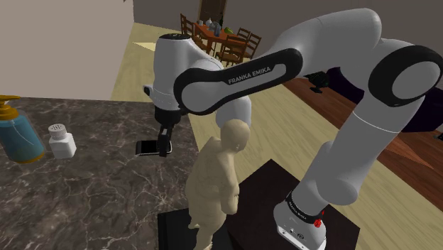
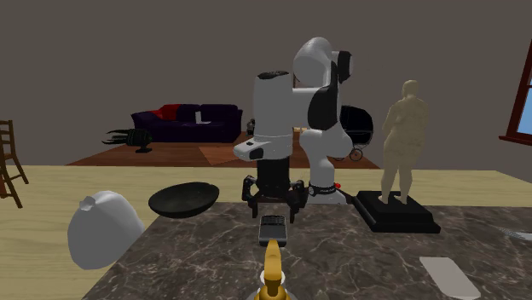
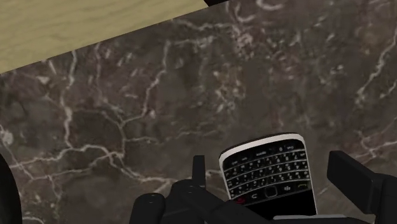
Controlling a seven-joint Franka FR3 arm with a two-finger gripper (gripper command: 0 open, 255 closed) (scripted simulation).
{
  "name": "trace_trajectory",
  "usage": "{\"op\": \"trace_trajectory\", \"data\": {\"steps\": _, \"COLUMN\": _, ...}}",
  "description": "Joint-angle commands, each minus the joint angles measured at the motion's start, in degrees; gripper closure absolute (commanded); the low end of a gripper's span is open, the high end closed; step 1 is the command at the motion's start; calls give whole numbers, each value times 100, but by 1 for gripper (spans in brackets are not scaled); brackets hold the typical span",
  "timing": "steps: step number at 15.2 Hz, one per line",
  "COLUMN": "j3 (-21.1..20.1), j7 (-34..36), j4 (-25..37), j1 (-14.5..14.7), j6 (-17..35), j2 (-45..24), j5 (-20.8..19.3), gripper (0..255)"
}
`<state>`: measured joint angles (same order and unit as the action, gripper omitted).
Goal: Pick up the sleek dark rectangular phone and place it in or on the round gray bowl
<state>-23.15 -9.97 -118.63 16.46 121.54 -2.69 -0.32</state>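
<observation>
The phone (image 3: 270,181) is black with a keypad and a silver rim, and it lies face up on the dark marble counter (image 3: 127,114). My gripper (image 3: 272,159) hangs just above it, open, one finger on each side with a small gap to the phone's edges. In the shoulder view the phone (image 1: 148,147) sticks out beside the gripper (image 1: 165,148), near the counter's edge. From the second exterior view the gripper (image 2: 274,207) stands over the phone (image 2: 273,228). The dark round bowl (image 2: 183,200) sits at the counter's far edge, to that view's left of the gripper.
A tan figurine (image 2: 402,136) on a dark base (image 2: 396,213) stands near my stand. A blue soap dispenser (image 1: 18,131) and a white shaker (image 1: 62,140) stand at the shoulder view's left. A white rounded object (image 2: 102,228) lies near the bowl, and a flat white piece (image 2: 448,274) lies on the counter.
</observation>
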Motion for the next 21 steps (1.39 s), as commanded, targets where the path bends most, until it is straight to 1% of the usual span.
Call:
{"op": "trace_trajectory", "data": {"steps": 1, "j3": -3, "j7": 15, "j4": -31, "j1": 5, "j6": 62, "j2": -30, "j5": -15, "gripper": 0}}
{"op": "trace_trajectory", "data": {"steps": 7, "j3": -3, "j7": 15, "j4": -30, "j1": 5, "j6": 61, "j2": -30, "j5": -15, "gripper": 0}}
{"op": "trace_trajectory", "data": {"steps": 8, "j3": -3, "j7": 15, "j4": -30, "j1": 5, "j6": 61, "j2": -30, "j5": -15, "gripper": 255}}
{"op": "trace_trajectory", "data": {"steps": 17, "j3": -3, "j7": 15, "j4": -31, "j1": 5, "j6": 62, "j2": -31, "j5": -15, "gripper": 255}}
{"op": "trace_trajectory", "data": {"steps": 21, "j3": -1, "j7": -23, "j4": 149, "j1": -4, "j6": -233, "j2": 94, "j5": 43, "gripper": 255}}
